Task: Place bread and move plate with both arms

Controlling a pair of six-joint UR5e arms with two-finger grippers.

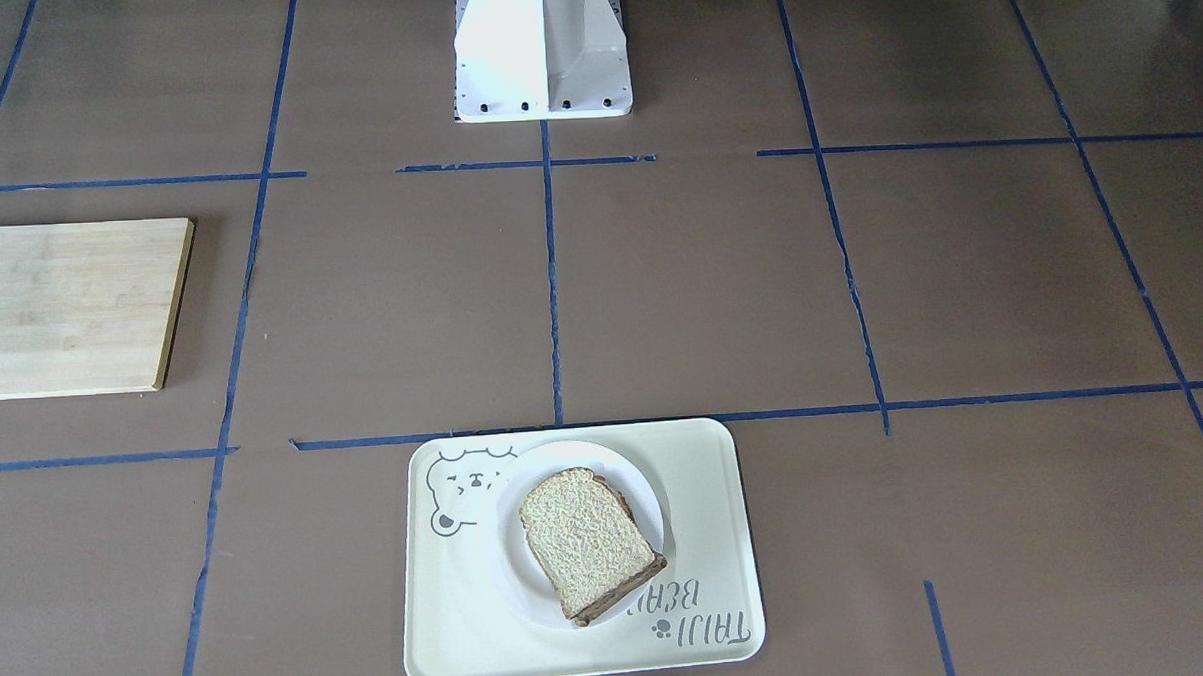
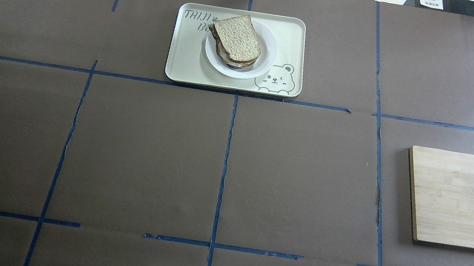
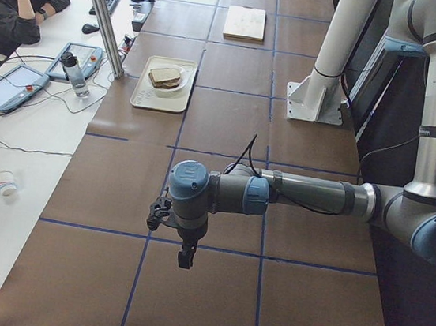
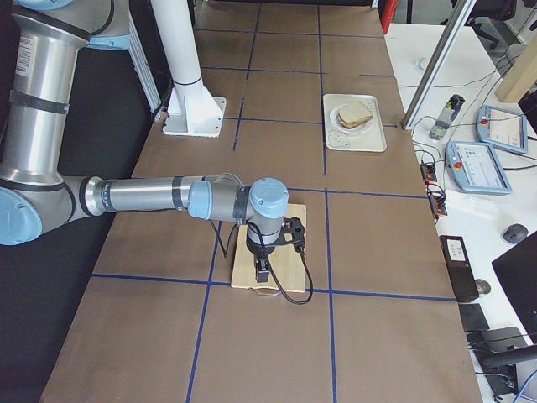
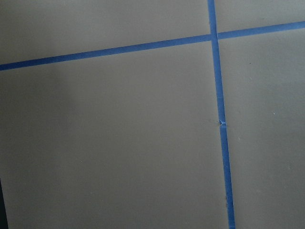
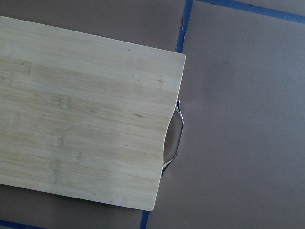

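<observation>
Neither arm is caught by the overhead and front views; they are shown only in the side views. The left gripper (image 3: 183,256) is seen hanging above the bare brown table (image 3: 208,305), and the right gripper (image 4: 262,273) above the cutting board (image 4: 270,252). How far either pair of fingers is spread cannot be told from these views. The board's metal handle (image 6: 181,125) is shown only by the right and right wrist views. The bread (image 2: 238,37) is laid on top of a stack on the plate (image 2: 268,55), which is set on the tray (image 2: 182,61) at the table's far middle.
</observation>
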